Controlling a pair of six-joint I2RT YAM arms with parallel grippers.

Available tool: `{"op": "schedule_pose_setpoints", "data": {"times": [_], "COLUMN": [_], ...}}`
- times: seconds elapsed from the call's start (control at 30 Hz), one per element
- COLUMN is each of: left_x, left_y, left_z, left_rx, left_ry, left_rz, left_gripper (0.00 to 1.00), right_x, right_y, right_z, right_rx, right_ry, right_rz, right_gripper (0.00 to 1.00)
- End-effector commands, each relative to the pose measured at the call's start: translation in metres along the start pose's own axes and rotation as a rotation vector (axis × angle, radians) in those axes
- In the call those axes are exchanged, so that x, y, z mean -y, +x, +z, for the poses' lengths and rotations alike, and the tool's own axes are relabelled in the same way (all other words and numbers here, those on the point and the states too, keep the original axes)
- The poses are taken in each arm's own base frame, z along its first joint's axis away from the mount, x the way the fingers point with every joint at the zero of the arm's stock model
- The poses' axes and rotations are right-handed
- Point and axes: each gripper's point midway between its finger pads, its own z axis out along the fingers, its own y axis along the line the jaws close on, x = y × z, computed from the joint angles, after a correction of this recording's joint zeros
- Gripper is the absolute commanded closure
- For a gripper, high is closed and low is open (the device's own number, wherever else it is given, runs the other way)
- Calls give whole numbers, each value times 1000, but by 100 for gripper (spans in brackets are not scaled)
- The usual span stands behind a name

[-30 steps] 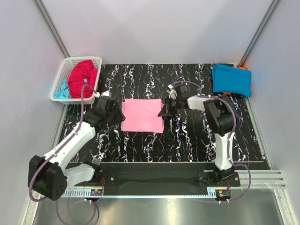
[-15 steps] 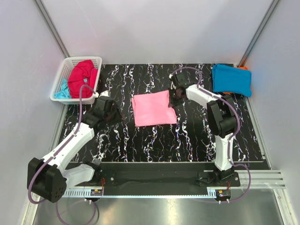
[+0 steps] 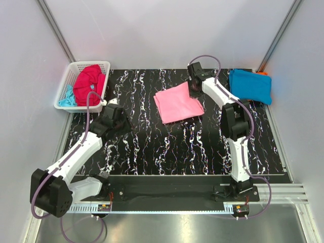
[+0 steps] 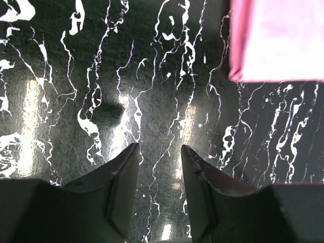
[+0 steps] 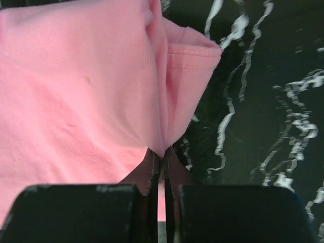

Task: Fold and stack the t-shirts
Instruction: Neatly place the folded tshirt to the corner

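— On the dark marbled table [image 3: 152,152], where is the pink t-shirt [image 3: 178,102]?
— Folded, at the far middle. The right gripper [image 5: 163,154] is pinched tight on its far right corner, near the blue t-shirt [image 3: 249,85].
— And the left gripper [image 4: 159,152]?
— Jaws partly apart, holding nothing, low over bare table, near the basket [image 3: 76,65] with the red t-shirt [image 3: 89,83]

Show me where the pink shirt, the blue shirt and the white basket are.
pink shirt [image 3: 178,103]: overhead view, middle of the folded cloth.
blue shirt [image 3: 250,86]: overhead view, centre of its top face.
white basket [image 3: 63,86]: overhead view, its left lattice wall.
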Motion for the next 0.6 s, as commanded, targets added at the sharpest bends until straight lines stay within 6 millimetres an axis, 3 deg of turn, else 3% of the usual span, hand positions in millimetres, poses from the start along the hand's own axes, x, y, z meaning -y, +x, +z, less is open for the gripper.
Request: {"op": "schedule_pose_setpoints", "data": {"times": [0.0,0.07,0.1,0.33,0.5,0.57], "left_x": [5,5,5,6,7,5], "left_y": [-5,-5,-6,-1,3,4], "left_z": [1,2,2,11,15,16], "left_rx": [3,2,2,-30,-46,-46], "left_ry": [14,12,12,10,15,10], "left_rz": [1,3,3,2,-2,0], "left_gripper": [56,56,56,56,57,56], "right_x": [41,63,73,144,194,223], "right_y": [-55,-65,-82,-117,-123,-119], "right_z": [-21,-26,-38,-76,-84,-86], "right_rx": [115,124,168,252,261,255], "right_ry": [125,176,205,333,402,434], "right_rz": [-2,5,20,90,121,159], "right_gripper": [100,100,100,100,100,100]}}
